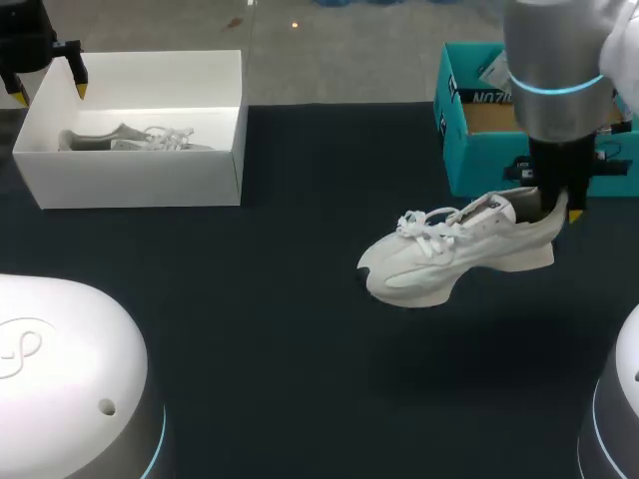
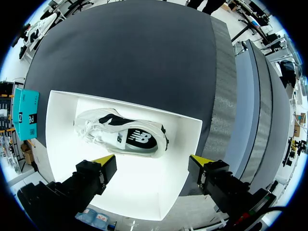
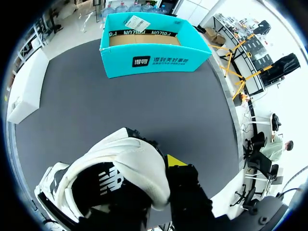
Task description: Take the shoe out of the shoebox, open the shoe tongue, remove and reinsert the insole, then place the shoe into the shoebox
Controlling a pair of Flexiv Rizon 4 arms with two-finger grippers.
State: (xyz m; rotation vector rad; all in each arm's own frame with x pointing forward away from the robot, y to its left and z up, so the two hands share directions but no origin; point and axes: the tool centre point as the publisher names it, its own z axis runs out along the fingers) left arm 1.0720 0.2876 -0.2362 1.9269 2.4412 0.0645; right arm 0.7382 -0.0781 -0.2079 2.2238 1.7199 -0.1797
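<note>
A white shoe [image 1: 454, 254] hangs in the air over the dark table, toe toward the left, laces loose. My right gripper [image 1: 559, 205] is shut on its heel collar; in the right wrist view one yellow fingertip [image 3: 175, 161] lies outside the heel of the shoe [image 3: 125, 163] and the other is hidden inside. A second white shoe [image 1: 130, 138] stands on its sole in the white shoebox [image 1: 140, 180] at the back left. My left gripper [image 1: 50, 92] hovers open above that box's left end, holding nothing; its wrist view looks down between its tips [image 2: 151, 161] onto that shoe [image 2: 120, 134].
An open teal box [image 1: 479, 160] stands at the back right, just behind the held shoe, also seen ahead of the right gripper as the teal box [image 3: 154, 60]. Dark tabletop [image 1: 250, 329] spreads between the two boxes and toward the front.
</note>
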